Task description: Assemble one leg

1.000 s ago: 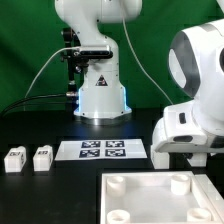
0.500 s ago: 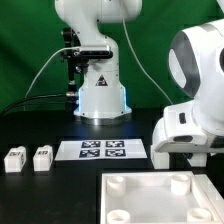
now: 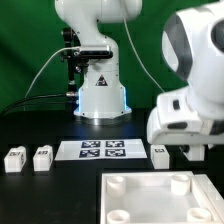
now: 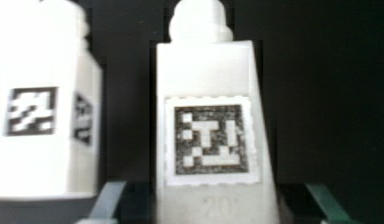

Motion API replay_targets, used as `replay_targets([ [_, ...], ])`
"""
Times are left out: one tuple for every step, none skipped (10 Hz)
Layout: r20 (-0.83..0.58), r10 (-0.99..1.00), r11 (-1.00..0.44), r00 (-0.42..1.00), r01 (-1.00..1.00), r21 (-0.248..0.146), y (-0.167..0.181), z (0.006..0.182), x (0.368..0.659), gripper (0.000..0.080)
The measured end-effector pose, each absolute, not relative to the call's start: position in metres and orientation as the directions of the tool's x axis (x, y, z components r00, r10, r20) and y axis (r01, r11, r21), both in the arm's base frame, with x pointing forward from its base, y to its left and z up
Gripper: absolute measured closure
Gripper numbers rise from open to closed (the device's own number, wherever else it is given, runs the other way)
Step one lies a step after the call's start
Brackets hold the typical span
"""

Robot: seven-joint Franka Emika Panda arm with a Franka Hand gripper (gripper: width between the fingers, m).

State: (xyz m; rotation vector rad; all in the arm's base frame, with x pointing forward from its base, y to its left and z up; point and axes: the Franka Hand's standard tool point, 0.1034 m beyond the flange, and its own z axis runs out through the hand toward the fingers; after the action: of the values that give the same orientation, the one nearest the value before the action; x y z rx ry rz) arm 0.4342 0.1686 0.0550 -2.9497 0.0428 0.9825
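In the wrist view a white leg (image 4: 210,120) with a black-and-white tag stands between my gripper's (image 4: 219,202) fingers (image 4: 118,198), and the jaws are closed on it, holding it. A second leg (image 4: 43,100) stands right beside it. In the exterior view my gripper (image 3: 192,150) hangs low at the right, behind the slab, mostly hidden by the hand. One leg (image 3: 160,153) shows beside it. Two more legs (image 3: 15,159) (image 3: 42,158) stand at the exterior view's left.
The broad white slab (image 3: 140,200) with round corner sockets lies in front. The marker board (image 3: 102,150) lies in the middle of the black table. The arm's white base (image 3: 100,95) stands behind it, before a green backdrop.
My arm's hand has shifted toward the exterior view's left and slightly up, uncovering a leg beside the marker board's right end. The legs at the left and the slab have not moved.
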Motion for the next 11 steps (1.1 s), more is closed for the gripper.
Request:
replay_targets([
  [-0.556,-0.001,-0.999,0.831,-0.024,-0.033,0.161,0.084,0.453,0.0506],
  [-0.428,0.008,-1.0,0.904,-0.005,-0.029,0.156,0.108,0.476,0.0506],
  [-0.335,0.013,-1.0,0.942,0.006,-0.021,0.154,0.132,0.481,0.0506],
  [-0.241,0.016,-0.999,0.971,0.008,-0.034,0.156,0.132,0.482,0.0506],
  [-0.141,0.017,-0.999,0.99,0.01,-0.05,0.159,0.127,0.485,0.0506],
  [-0.047,0.018,-0.998,0.999,0.015,-0.063,0.161,0.129,0.486,0.0506],
  [0.019,0.027,-0.997,0.999,0.028,-0.072,0.159,0.132,0.49,0.0506],
  [0.111,0.03,-0.996,0.993,0.039,-0.077,0.146,0.148,0.518,0.0506],
  [0.215,0.02,-0.996,0.976,0.039,-0.084,0.132,0.168,0.543,0.0506],
  [0.325,0.002,-0.995,0.946,0.034,-0.091,0.122,0.185,0.561,0.0506],
  [0.412,-0.009,-0.994,0.911,0.036,-0.101,0.119,0.194,0.572,0.0506],
])
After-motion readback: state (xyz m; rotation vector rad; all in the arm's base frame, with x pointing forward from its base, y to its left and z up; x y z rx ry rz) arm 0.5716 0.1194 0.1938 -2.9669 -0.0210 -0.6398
